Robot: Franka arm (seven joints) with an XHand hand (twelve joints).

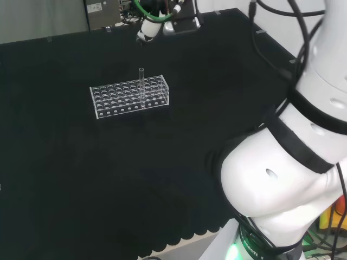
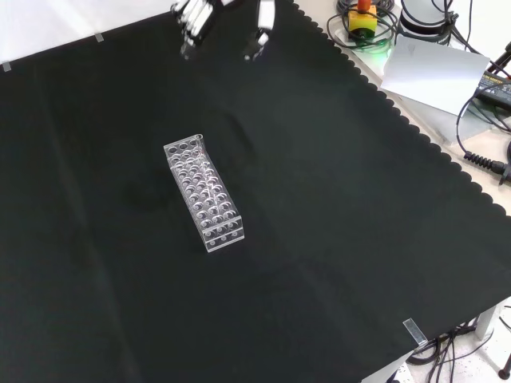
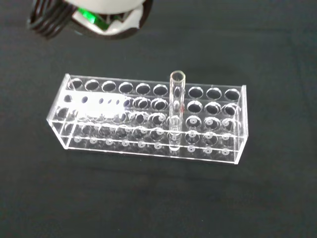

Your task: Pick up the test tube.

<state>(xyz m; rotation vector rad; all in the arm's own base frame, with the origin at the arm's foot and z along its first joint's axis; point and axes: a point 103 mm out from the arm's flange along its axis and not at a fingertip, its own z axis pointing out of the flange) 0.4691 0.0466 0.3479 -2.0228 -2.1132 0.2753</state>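
In the head view, a clear rack (image 1: pixel 129 96) stands on the black-clothed desk (image 1: pixel 108 179), and the test tube (image 1: pixel 141 82) stands upright in it, toward the rack's right end. The hand (image 1: pixel 147 30) hangs well beyond the rack, apart from it.

In the front view the hand (image 2: pixel 192 17) sits at the top edge, its fingers (image 2: pixel 259 32) spread and relaxed, holding nothing.

In the wrist view the test tube (image 3: pixel 176 109) rises from a hole near the middle of the rack (image 3: pixel 148 119).

Clear rack (image 2: pixel 204 194) — black cloth (image 2: pixel 335 239)
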